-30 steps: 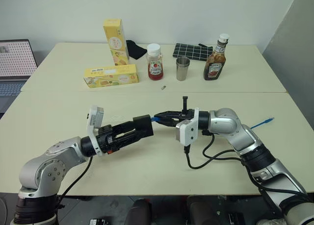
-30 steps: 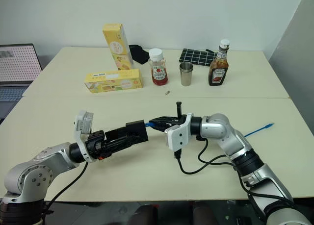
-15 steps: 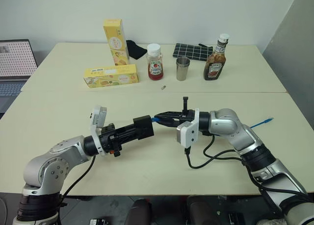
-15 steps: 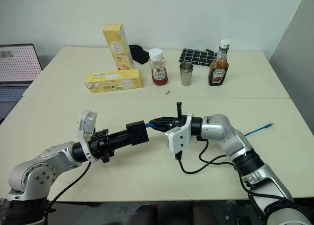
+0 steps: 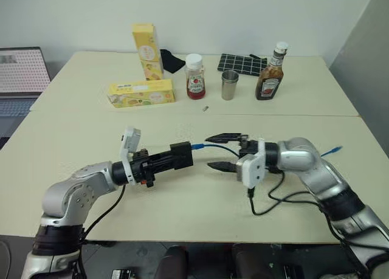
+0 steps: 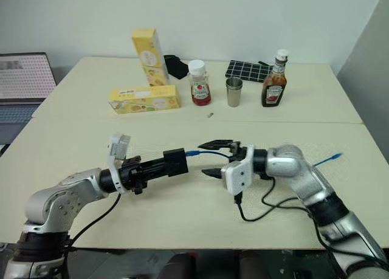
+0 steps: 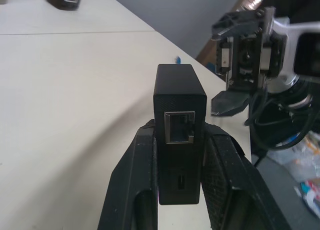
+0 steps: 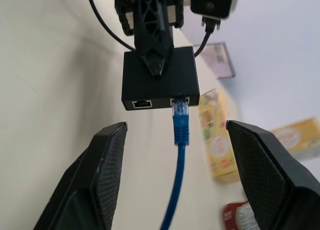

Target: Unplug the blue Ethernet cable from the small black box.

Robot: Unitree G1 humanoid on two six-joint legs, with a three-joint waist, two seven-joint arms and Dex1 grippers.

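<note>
Lower left of the left eye view: left gripper [image 5: 159, 162] reaching toward frame centre, fingers [image 7: 131, 190] clamped on both flanks of the small black box [image 5: 181, 155], held clear above the desk [image 5: 67, 139]. Just right of the box, at mid-frame: plug of the blue Ethernet cable [image 8: 180, 121] seated in, or at the mouth of, the port on the box face turned to the right arm; whether fully latched, cannot tell. Long axis of plug and cord running roughly level from the box toward frame right, straight into the gap of the right gripper [image 5: 222, 151]. Fingers [image 8: 99, 177] of that gripper spread wide, one above and one below the cord, touching neither plug nor cord, tips short of the box. Right arm judged the nearer for taking the plug; pull judged to go along the cord's line, away from the box. Farther right, near the desk edge: the cable's free end.
</note>
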